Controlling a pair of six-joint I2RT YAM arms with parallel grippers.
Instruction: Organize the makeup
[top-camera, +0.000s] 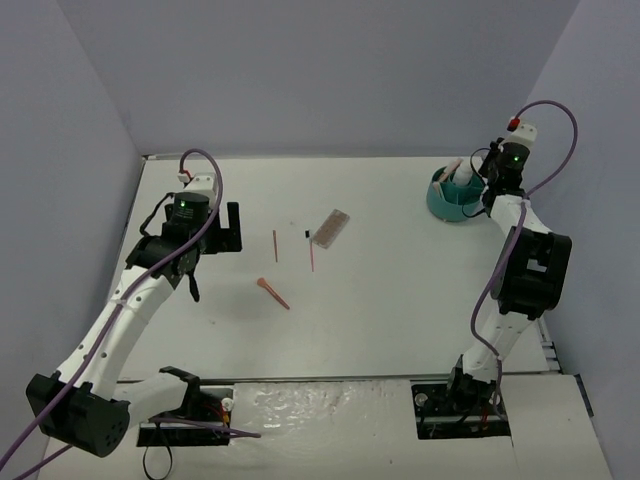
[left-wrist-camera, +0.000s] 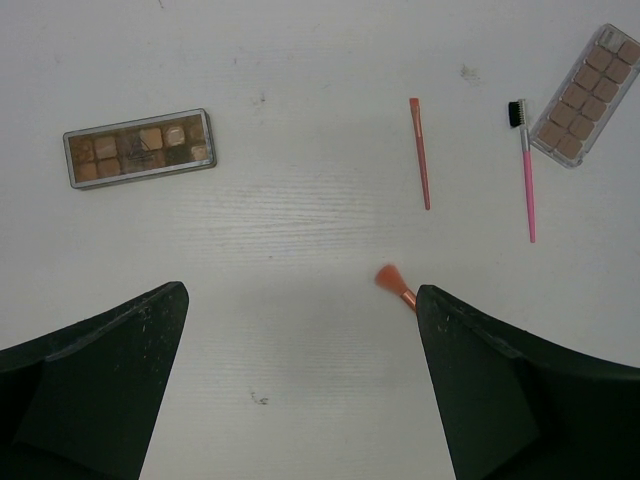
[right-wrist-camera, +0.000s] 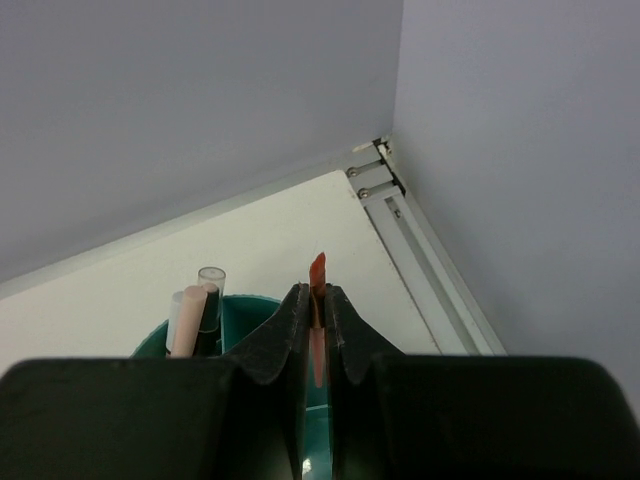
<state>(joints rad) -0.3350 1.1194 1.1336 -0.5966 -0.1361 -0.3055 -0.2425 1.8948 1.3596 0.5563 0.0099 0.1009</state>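
My left gripper hangs open above the table, with nothing between its fingers. Ahead of it lie a brown palette, a thin red stick, a pink stick with a black brush tip and a second palette. An orange brush lies beside the right finger. My right gripper is shut on a red-orange stick over the teal tub.
A few upright applicators stand in the tub's left compartment. The tub sits near the back right corner, close to the metal rail and the grey side walls.
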